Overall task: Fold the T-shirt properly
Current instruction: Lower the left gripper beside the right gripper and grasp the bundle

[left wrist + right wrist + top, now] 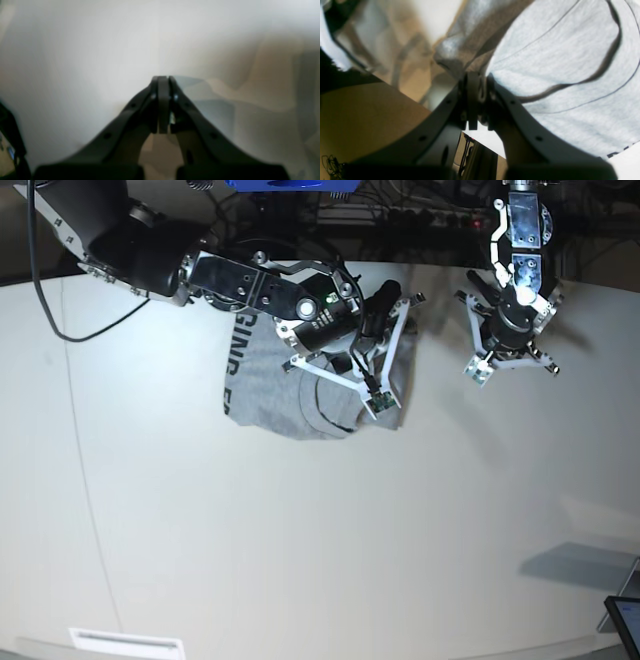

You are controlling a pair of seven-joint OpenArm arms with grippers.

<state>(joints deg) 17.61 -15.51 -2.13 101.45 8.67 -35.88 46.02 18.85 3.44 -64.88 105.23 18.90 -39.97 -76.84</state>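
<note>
T-shirt sits bunched at the table's eleven o'clock, lettering showing along its nine o'clock edge, nowhere near a tidy fold! Right gripper is pinched on a grey fold of fabric at the shirt's three o'clock side. Left gripper, out at one o'clock, is closed on nothing. Most folding remains, I'd judge.

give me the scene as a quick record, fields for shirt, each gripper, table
shirt: grey T-shirt, bunched on the table's far side, black lettering showing along one edge
right gripper: shut on the T-shirt, a fold pinched between its tips
left gripper: shut, empty, apart from the shirt and over bare table
table: white surface, dark device corner at its near edge
fold status: not yet folded flat
</note>
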